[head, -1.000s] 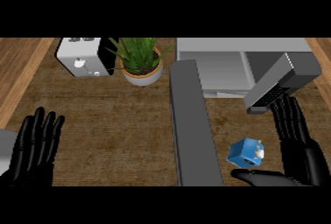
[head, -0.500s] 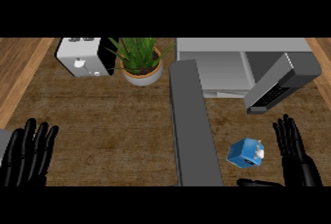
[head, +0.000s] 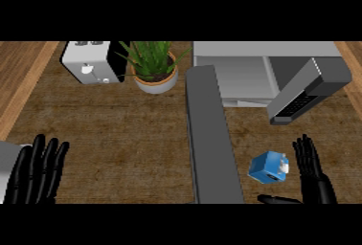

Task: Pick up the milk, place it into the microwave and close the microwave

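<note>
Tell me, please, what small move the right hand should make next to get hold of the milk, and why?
Probably the right hand should slide left and curl round the milk. Its fingers are straight and lie just right of the blue carton, its thumb below it, with nothing grasped. The microwave already stands open, its door swung out left of the milk.

The milk (head: 268,168) at the lower right is a bright blue box with a white patch, and the microwave (head: 263,72) at the upper right is grey with a darker grey door (head: 210,139). The desk (head: 120,124) is dark brown with a wood grain. At the upper left stand a white and black toaster (head: 92,62) and a green plant in a light grey pot (head: 155,80) with an orange rim; both hands, left hand (head: 35,172) and right hand (head: 311,172), are black.
</note>
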`<move>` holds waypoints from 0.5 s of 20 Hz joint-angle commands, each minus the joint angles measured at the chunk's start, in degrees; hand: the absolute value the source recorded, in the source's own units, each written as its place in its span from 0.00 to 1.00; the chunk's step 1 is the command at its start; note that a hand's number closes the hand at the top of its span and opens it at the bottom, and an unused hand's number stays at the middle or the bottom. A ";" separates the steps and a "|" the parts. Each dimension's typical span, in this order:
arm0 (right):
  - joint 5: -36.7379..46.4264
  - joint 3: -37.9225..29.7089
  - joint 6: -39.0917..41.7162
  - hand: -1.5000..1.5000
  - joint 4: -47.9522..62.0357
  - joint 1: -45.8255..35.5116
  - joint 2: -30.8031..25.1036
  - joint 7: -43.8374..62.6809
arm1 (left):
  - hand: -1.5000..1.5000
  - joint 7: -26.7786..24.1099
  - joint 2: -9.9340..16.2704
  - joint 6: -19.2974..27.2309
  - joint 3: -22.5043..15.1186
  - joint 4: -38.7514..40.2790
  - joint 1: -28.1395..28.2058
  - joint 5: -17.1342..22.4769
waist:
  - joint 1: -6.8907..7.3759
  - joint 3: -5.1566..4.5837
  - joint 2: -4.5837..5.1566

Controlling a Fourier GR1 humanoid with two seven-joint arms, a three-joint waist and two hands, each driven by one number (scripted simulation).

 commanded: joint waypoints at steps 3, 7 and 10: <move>-1.34 -2.45 1.95 0.00 14.93 -6.41 -0.08 -8.82 | 0.00 -1.65 -0.44 0.99 -2.28 1.04 1.19 -2.22 | 0.15 0.00 0.01; -1.75 -5.33 1.73 0.00 23.49 -9.63 -1.76 -12.80 | 0.00 4.18 0.82 1.22 -1.96 -5.51 1.20 -2.01 | 0.17 0.01 0.01; -0.38 -5.46 2.49 0.00 31.57 -13.20 -2.99 -17.28 | 0.00 1.52 0.86 0.78 0.68 0.07 -0.92 0.60 | 0.16 0.00 0.06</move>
